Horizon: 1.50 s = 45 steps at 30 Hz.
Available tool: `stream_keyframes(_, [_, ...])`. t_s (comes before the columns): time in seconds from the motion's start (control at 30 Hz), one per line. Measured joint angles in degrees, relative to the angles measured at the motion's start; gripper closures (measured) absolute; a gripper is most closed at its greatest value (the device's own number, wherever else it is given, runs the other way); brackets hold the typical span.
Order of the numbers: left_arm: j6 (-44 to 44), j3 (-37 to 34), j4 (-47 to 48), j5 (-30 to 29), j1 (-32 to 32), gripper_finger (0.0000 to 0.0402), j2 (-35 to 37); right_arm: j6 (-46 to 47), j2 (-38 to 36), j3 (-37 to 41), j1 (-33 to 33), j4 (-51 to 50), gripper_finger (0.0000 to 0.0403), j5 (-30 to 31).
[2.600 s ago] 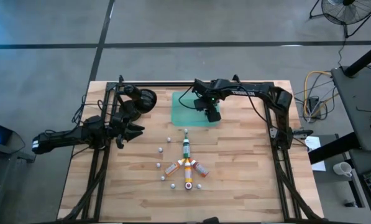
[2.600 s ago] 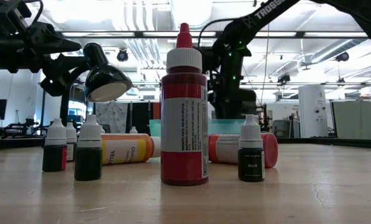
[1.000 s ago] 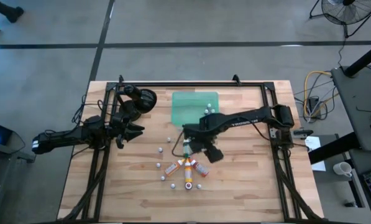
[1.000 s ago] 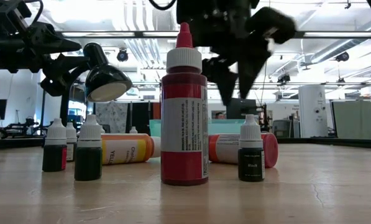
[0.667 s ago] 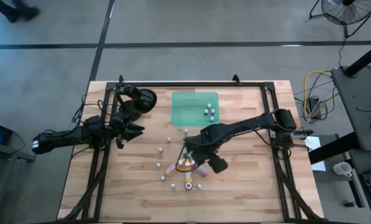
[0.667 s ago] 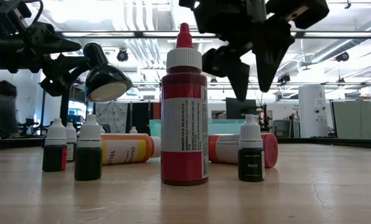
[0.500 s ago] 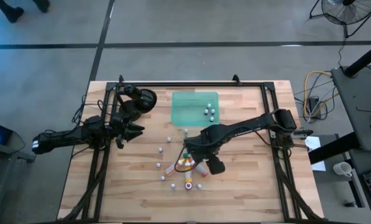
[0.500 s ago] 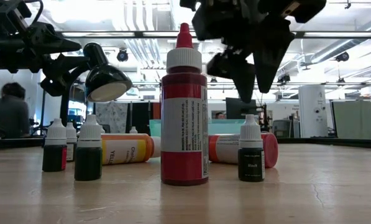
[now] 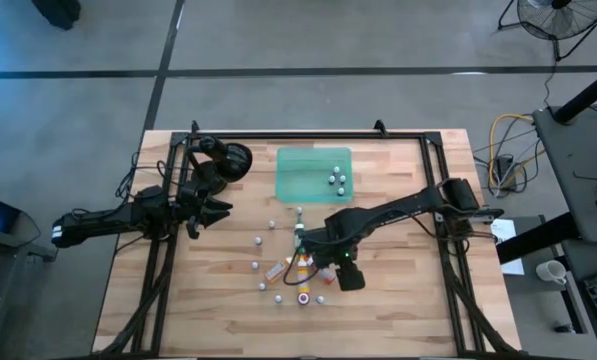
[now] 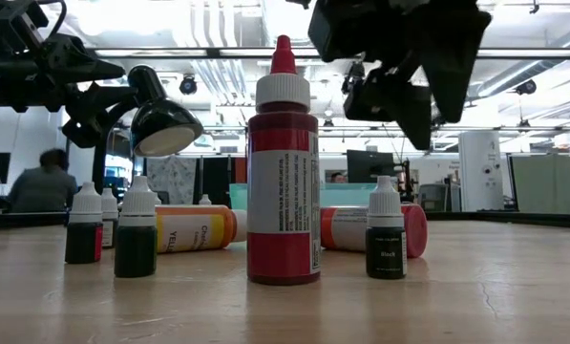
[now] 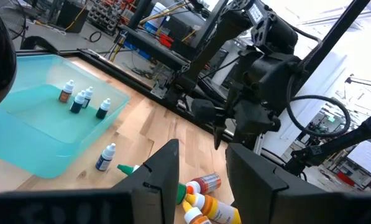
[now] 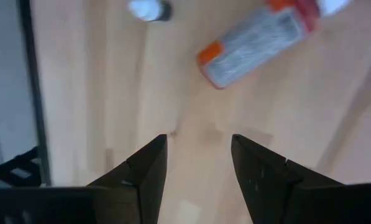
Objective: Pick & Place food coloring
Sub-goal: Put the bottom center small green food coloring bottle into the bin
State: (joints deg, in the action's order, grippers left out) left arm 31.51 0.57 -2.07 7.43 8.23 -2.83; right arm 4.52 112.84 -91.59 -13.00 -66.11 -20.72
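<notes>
Lying orange bottle [image 10: 197, 229]: partly hidden behind small dropper bottles [image 10: 135, 229] in low view. Red-capped lying bottle [image 10: 413, 229]: partly hidden behind small black dropper bottle. Right gripper [image 10: 409, 91]: cut off by top edge. Green-capped bottle [image 11: 130, 168]: body hidden behind left gripper [image 11: 201, 180]. Seated person [image 10: 46, 186]: blurred.

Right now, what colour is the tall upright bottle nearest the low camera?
Red, with a white cap and red tip; the bottle shows best in the low view.

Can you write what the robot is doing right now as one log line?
right tool: open, empty, above bottle cluster | left tool: open, waiting left | tray: small bottles inside
</notes>
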Motion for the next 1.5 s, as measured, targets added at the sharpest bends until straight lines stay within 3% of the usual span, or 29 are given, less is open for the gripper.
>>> stream_keyframes(0.17, [0.0,-0.01,0.0,0.01,0.0,0.0296,0.0,3.74,0.0,0.0,-3.67,0.76,0.0232,-2.19])
stream_keyframes(0.3, [0.0,-0.01,0.0,0.01,0.0,0.0296,0.0,-1.98,0.0,-0.09,-7.53,4.15,0.0232,-1.28])
stream_keyframes(0.5, [0.0,-0.01,0.0,-0.01,0.0,0.0296,0.0,-8.63,0.33,-0.15,-12.28,11.59,0.0225,6.42])
stream_keyframes(0.77, [0.0,0.01,0.0,0.01,0.0,0.0296,-0.02,-3.1,4.12,-0.09,-13.28,19.76,0.0197,11.75])
stream_keyframes(1.1, [0.02,0.0,0.01,0.01,-0.04,0.0296,-0.02,-0.29,7.04,-0.1,-13.28,19.77,0.0157,14.91])
stream_keyframes(1.27, [0.02,0.0,0.0,0.0,-0.04,0.0296,-0.02,1.13,6.78,-0.11,-13.24,19.73,0.0159,19.5])
stream_keyframes(1.5, [0.02,-0.01,0.0,0.01,-0.04,0.0296,-0.02,0.23,6.8,-0.11,-13.24,20.11,0.0173,18.58])
